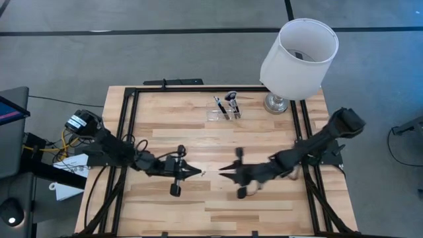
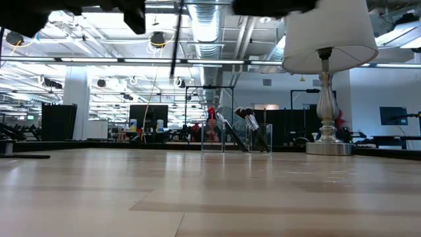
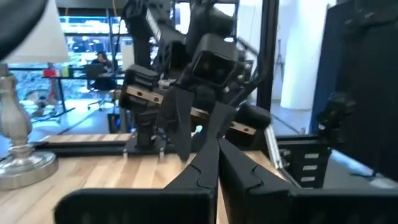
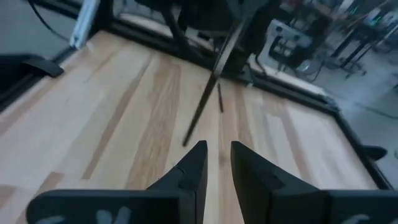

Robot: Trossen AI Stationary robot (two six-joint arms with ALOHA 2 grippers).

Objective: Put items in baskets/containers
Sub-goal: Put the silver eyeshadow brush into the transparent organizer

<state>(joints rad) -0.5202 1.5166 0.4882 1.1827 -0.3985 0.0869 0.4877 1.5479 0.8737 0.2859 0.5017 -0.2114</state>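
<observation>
On the surface (image 1: 165, 112), the clear organizer (image 1: 223, 114) stands at the far edge, left of the lamp (image 1: 297, 56), and some brushes (image 1: 231, 99) are already in it. At mid-surface the left gripper (image 1: 196, 173), jaws pressed together, seems to us to pinch a brush (image 4: 208, 93) hanging nearly upright. The organizer lies beyond it, slightly right. The right gripper (image 1: 223, 172) faces it, jaws slightly apart and empty.

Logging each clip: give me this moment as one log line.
left gripper: mid-table, fingers shut on makeup brush | right gripper: facing it, fingers open, empty | organizer: several brushes inside
</observation>
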